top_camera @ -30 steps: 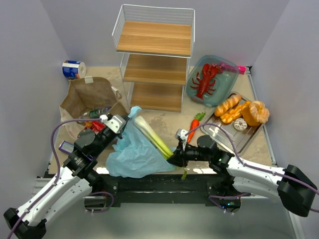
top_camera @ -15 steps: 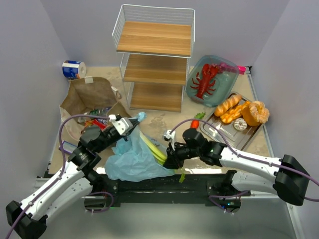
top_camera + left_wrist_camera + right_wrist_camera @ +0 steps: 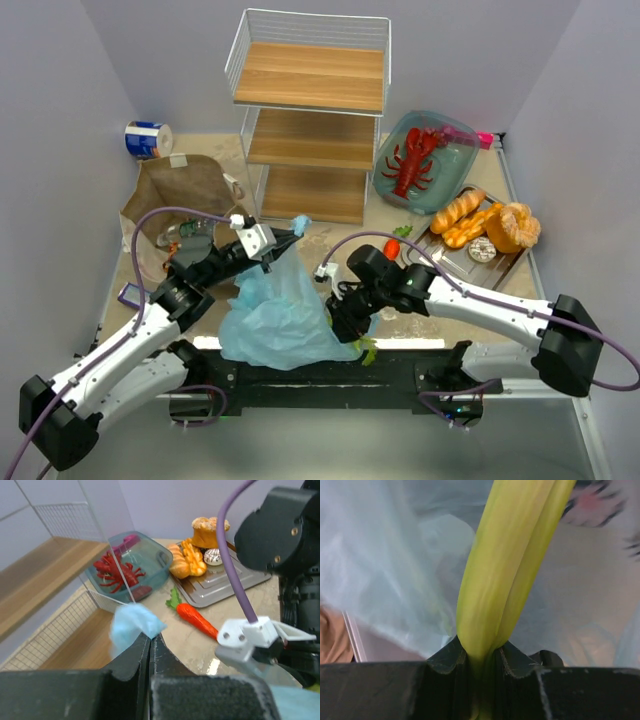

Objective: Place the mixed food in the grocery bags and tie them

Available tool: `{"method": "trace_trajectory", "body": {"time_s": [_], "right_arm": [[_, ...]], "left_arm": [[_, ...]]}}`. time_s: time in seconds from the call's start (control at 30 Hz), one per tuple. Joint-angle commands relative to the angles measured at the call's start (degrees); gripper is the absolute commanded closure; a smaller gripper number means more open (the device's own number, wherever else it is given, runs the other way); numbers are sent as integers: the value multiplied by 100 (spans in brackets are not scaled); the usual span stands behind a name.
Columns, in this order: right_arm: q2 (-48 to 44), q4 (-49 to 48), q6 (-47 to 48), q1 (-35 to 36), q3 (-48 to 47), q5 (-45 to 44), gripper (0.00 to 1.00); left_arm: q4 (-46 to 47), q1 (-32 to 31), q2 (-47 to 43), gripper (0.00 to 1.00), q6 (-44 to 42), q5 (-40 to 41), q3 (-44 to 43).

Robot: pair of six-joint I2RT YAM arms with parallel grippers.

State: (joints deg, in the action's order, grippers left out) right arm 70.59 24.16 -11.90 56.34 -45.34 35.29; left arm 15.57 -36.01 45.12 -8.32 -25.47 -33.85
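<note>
Leek (image 3: 505, 570), one, long and green-white, clamped at its near end between the closed fingers of the right gripper (image 3: 481, 662). Ran up into the thin light-blue plastic bag (image 3: 275, 320), mostly hidden by the film from above. Crumpled at the near edge of the beige stone-patterned table (image 3: 330, 240), with its top corner pinched tight in the left gripper (image 3: 151, 642). Farther left, stood open: one large brown paper bag (image 3: 185, 190). Mid-table, lay flat: one orange carrot (image 3: 392, 250). Beyond, counted three orange-brown breads (image 3: 472, 227) on one grey metal tray (image 3: 500, 272), one red lobster (image 3: 413, 160) in one teal see-through dish (image 3: 455, 165), and one three-tier wire shelf (image 3: 312, 110). Closed in on three sides by plain lilac-grey walls (image 3: 60, 120).
</note>
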Motion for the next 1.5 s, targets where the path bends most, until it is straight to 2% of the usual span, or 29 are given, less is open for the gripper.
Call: {"method": "trace_trajectory", "body": {"time_s": [0.0, 0.13, 0.17, 0.33, 0.5, 0.63, 0.67, 0.77, 0.9, 1.07, 1.2, 1.3, 1.4, 1.47], "right_arm": [[-194, 1081, 75, 35, -396, -22, 100], [-282, 1047, -303, 27, -352, -275, 100], [-291, 925, -530, 27, -352, -721, 100], [-265, -6, -1226, -193, -116, -1339, 100], [-265, -886, -1701, -948, 104, -1980, 100], [-335, -799, -1614, -1028, -202, -3753, 100], [-292, -843, -1579, -1028, -255, -3896, 100], [15, -1018, -1526, -1028, -501, -3828, 100], [411, -826, -1324, -984, -923, -3309, 100], [333, -378, -1104, -817, -880, -3380, 100], [403, -526, -1498, -826, -766, -3046, 100], [552, -544, -1658, -852, -1046, -2967, 100], [719, -334, -1237, -852, -1520, -3465, 100], [912, -106, -843, -852, -1871, -4203, 100]], "left_arm": [[815, 24, 268, 100, -109, -54, -578], [1061, 24, 374, 100, 58, -238, -790], [1114, 15, 340, 100, 119, -291, -799], [1167, 6, 129, 100, 541, -817, -571], [1080, -29, -293, 100, 971, -1179, -26], [712, -38, -583, 100, 981, -1110, 299], [667, -38, -688, 100, 972, -1074, 430], [561, -55, -821, 100, 1007, -951, 598], [-376, -55, -865, 100, 588, -688, 467], [-731, -99, -1128, 100, 357, -116, 555], [-906, -99, -1146, 100, 313, -212, 537], [-1056, -117, -1111, 100, 331, -414, 554], [-1222, -152, -1111, 100, 287, -625, 528], [-1284, -152, -1085, 100, 261, -906, 502]]}}
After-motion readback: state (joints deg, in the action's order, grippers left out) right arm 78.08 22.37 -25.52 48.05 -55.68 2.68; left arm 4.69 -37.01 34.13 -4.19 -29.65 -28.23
